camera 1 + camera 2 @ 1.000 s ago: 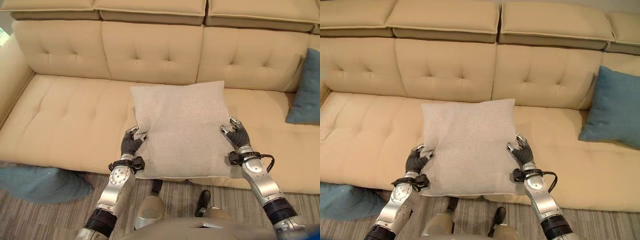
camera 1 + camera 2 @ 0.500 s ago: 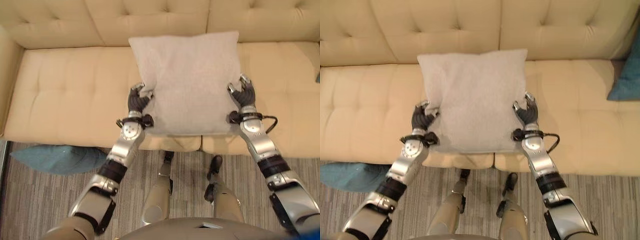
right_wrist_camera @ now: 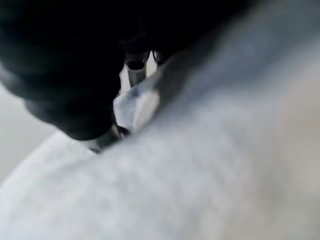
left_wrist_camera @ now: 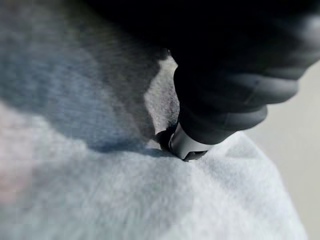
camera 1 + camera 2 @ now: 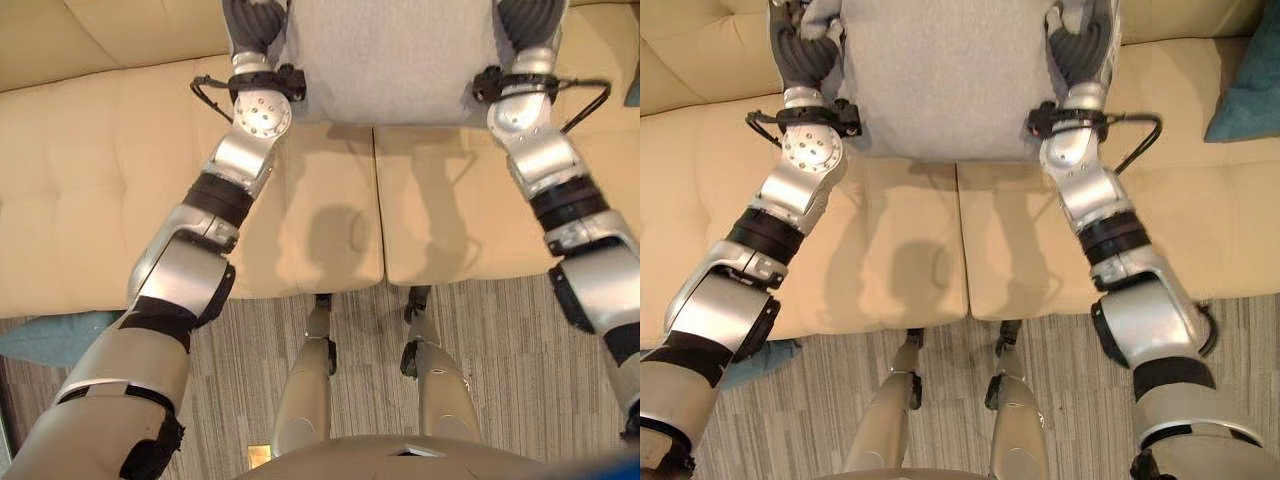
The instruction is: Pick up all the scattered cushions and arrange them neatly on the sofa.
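The grey cushion [image 5: 945, 75] is held up above the seat of the cream sofa [image 5: 920, 250], its near edge running straight across from one hand to the other just beyond the seam between two seat pads; its far part is cut off at the top of the head views, so its long axis cannot be told; the left hand [image 5: 803, 55] grips the cushion's left edge and the right hand [image 5: 1078, 50] its right edge, each with fingers curled against the fabric; the left wrist view shows a dark-covered finger [image 4: 187, 145] pressed into the grey cloth, the right wrist view a silver fingertip [image 3: 135, 102] dug into it likewise; a blue cushion [image 5: 1248, 85] rests on the sofa at the right edge, well apart from the grey one; another blue cushion [image 5: 45, 335] lies on the striped floor [image 5: 480, 330] by the sofa's front at the left.
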Controlling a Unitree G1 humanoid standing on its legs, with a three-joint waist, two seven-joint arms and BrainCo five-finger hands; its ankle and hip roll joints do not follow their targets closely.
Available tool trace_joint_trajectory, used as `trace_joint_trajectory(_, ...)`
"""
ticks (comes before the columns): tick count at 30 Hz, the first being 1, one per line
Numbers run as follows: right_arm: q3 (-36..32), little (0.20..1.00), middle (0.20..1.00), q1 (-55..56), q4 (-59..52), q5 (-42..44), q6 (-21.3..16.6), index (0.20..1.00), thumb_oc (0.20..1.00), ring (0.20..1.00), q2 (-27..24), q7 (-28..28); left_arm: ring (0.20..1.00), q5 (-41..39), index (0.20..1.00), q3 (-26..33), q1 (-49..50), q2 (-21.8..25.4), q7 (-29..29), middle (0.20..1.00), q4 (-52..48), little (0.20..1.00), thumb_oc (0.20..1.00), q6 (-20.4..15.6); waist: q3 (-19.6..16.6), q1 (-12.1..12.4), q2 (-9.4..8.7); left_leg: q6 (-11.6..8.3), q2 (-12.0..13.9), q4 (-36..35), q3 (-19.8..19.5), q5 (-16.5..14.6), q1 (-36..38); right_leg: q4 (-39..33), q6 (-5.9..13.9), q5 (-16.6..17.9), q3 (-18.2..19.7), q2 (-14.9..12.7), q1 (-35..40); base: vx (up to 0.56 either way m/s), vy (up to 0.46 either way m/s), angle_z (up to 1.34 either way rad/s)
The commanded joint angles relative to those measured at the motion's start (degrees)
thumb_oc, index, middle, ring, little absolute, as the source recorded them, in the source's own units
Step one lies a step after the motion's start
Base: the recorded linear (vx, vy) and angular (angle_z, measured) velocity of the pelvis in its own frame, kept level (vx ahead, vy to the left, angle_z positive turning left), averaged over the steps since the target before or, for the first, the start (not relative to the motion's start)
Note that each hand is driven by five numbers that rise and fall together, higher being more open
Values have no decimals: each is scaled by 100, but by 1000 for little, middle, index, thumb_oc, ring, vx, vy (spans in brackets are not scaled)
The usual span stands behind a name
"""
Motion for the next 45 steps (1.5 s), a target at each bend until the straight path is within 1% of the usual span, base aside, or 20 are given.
trace_joint_trajectory(1, 424, 200, 200, -885, 172, -414, -629, 200, 200, 200, 475, -238, 200, 270, 200, -812, -957, -207, -105, 200, 476, 200, 200, -561, -501, 172, -467, -431, -44, -36, 103, -626, 226, -136, 682, 171, 344, -243, -481, -13, -28, -9)
trace_joint_trajectory(3, 955, 200, 200, -1617, 1108, -90, -446, 200, 200, 200, 453, -78, 200, -33, 200, -1042, -1694, -67, -322, 200, 1349, 200, 200, -420, -478, 203, -485, -455, -13, -36, 121, -541, -18, -136, 723, 246, 382, -215, -747, -16, -38, -7)
trace_joint_trajectory(6, 1264, 200, 200, -2017, 1621, 178, -320, 200, 200, 200, 472, 71, 200, -364, 200, -1086, -2135, -31, -453, 200, 1750, 200, 200, -427, -448, 226, -495, -471, 4, -36, 117, -479, -206, -136, 737, 276, 410, -182, -933, -11, -31, -11)
trace_joint_trajectory(7, 1426, 200, 200, -2140, 1813, 257, -251, 200, 200, 200, 428, 159, 489, -509, 489, -1145, -2240, -76, -594, 489, 1943, 489, 489, -374, -447, 231, -496, -476, 7, -36, 106, -452, -272, -136, 744, 290, 404, -175, -1000, -8, -42, -6)
trace_joint_trajectory(8, 1678, 200, 200, -2371, 2285, 618, -145, 200, 200, 200, 515, 501, 1000, -957, 1000, -1282, -2564, -105, -934, 1000, 2439, 1000, 1000, -330, -456, 226, -489, -490, 8, -36, 93, -403, -388, -136, 750, 332, 407, -161, -1125, -4, -41, -4)
trace_joint_trajectory(9, 1684, 200, 200, -2393, 2304, 628, -154, 200, 200, 200, 515, 509, 1000, -972, 1000, -1286, -2589, -103, -952, 1000, 2464, 1000, 1000, -341, -453, 226, -488, -490, 8, -36, 93, -402, -397, -136, 750, 333, 407, -161, -1134, 0, 0, 0)
trace_joint_trajectory(10, 1991, 395, 395, -2651, 2918, 1509, 10, 395, 395, 395, 571, 1195, 1000, -1501, 1000, -1404, -2797, -17, -1393, 1000, 2855, 1000, 1000, -265, -451, 243, -506, -508, 19, -36, 101, -341, -528, -136, 758, 387, 402, -152, -1256, -19, -15, 20)
trace_joint_trajectory(11, 2201, 498, 498, -2788, 3153, 1655, 132, 498, 498, 498, 551, 1444, 1000, -1679, 1000, -1450, -2868, 48, -1532, 1000, 2968, 1000, 1000, -257, -436, 243, -507, -510, 24, -36, 96, -325, -568, -136, 761, 408, 394, -151, -1301, -19, -15, 38)
trace_joint_trajectory(12, 2210, 529, 529, -2807, 3168, 1663, 126, 529, 529, 529, 554, 1453, 1000, -1687, 1000, -1448, -2881, 53, -1543, 1000, 2979, 1000, 1000, -261, -431, 240, -501, -511, 24, -36, 94, -324, -572, -136, 761, 409, 392, -151, -1305, 2, -32, 30)
trace_joint_trajectory(13, 2406, 1000, 1000, -2885, 3451, 1778, 313, 1000, 1000, 1000, 481, 1700, 1000, -1892, 1000, -1516, -2881, -4, -1771, 1000, 3041, 1000, 1000, -232, -405, 247, -484, -515, 10, -36, 85, -294, -622, -136, 751, 426, 380, -144, -1352, -3, -35, 8)
trace_joint_trajectory(19, 2615, 1000, 1000, -2659, 3555, 1743, 397, 1000, 1000, 1000, 88, 1867, 1000, -2313, 1000, -1203, -1994, -463, -1956, 1000, 2670, 1000, 1000, -302, -429, 314, -532, -536, -9, -36, 27, -238, -752, -136, 734, 430, 366, -124, -1494, 2, -30, 3)
trace_joint_trajectory(23, 2553, 1000, 1000, -2379, 3540, 1578, 378, 1000, 1000, 1000, -297, 1827, 1000, -2410, 1000, -962, -1549, -253, -1980, 1000, 2627, 1000, 1000, -330, -435, 335, -545, -541, -13, -36, 13, -226, -747, -136, 743, 429, 352, -141, -1499, -4, -6, 3)
trace_joint_trajectory(26, 2552, 1000, 1000, -2375, 3537, 1577, 379, 1000, 1000, 1000, -297, 1826, 1000, -2409, 1000, -962, -1545, -253, -1979, 1000, 2625, 1000, 1000, -329, -437, 335, -546, -541, -13, -36, 12, -226, -747, -136, 743, 429, 352, -141, -1499, 6, 3, 4)
trace_joint_trajectory(27, 1963, 1000, 1000, -1521, 2963, 1597, 245, 1000, 1000, 1000, -923, 1644, 1000, -2147, 1000, -634, -704, 676, -1939, 1000, 2167, 1000, 1000, -374, -498, 348, -541, -550, -8, -36, 25, -286, -469, -136, 745, 383, 317, -162, -1218, 0, 0, 0)
trace_joint_trajectory(32, 776, 1000, 1000, 173, 951, 1401, 28, 1000, 1000, 1000, -1539, 1355, 1000, -1633, 1000, 204, 982, 1568, -1701, 1000, 352, 1000, 1000, -556, -555, 340, -565, -541, -26, -36, 64, -501, 106, -136, 720, 275, 214, -193, -611, 22, 5, 3)
trace_joint_trajectory(34, -693, 1000, 1000, 2407, -727, 814, -147, 1000, 1000, 1000, -1806, 1415, 1000, -999, 1000, 1188, 3146, 1722, -1797, 1000, -1496, 1000, 1000, -585, -663, 308, -579, -502, -36, -36, 103, -723, 635, -136, 678, 136, 149, -219, -45, 144, 44, 32)
trace_joint_trajectory(36, -1963, 1000, 1000, 4665, -1667, 222, -291, 1000, 1000, 1000, -1401, 1731, 1000, -462, 1000, 2010, 5165, 1367, -2133, 1000, -2745, 1000, 1000, -480, -781, 301, -593, -434, -17, -36, 170, -906, 1169, -136, 652, -3, 108, -256, 584, 172, 58, 15)
trace_joint_trajectory(38, -2494, 1000, 1000, 5840, -1983, -57, -256, 1000, 1000, 1000, -892, 2095, 1000, -312, 1000, 2396, 6426, 941, -2465, 1000, -3208, 1000, 1000, -358, -798, 301, -598, -349, -33, -36, 229, -977, 1585, -136, 625, -102, 54, -284, 1052, 121, 47, -5)
trace_joint_trajectory(41, -2715, 1000, 1000, 6697, -2117, -378, -222, 1000, 1000, 1000, -440, 2412, 1000, -83, 1000, 2519, 7443, 666, -2847, 1000, -3242, 1000, 1000, -185, -740, 343, -567, -253, -19, -36, 259, -1061, 2100, -136, 604, -250, -9, -305, 1580, 60, 50, 2)
trace_joint_trajectory(45, -2509, 1000, 1000, 7251, -1565, -684, -219, 1000, 1000, 1000, 201, 2745, 1000, 251, 1000, 2362, 8342, 17, -3313, 1000, -1868, 1000, 1000, 191, -665, 441, -546, -45, -68, -36, 337, -1202, 2893, -136, 518, -446, -59, -242, 2436, 18, 59, 1)
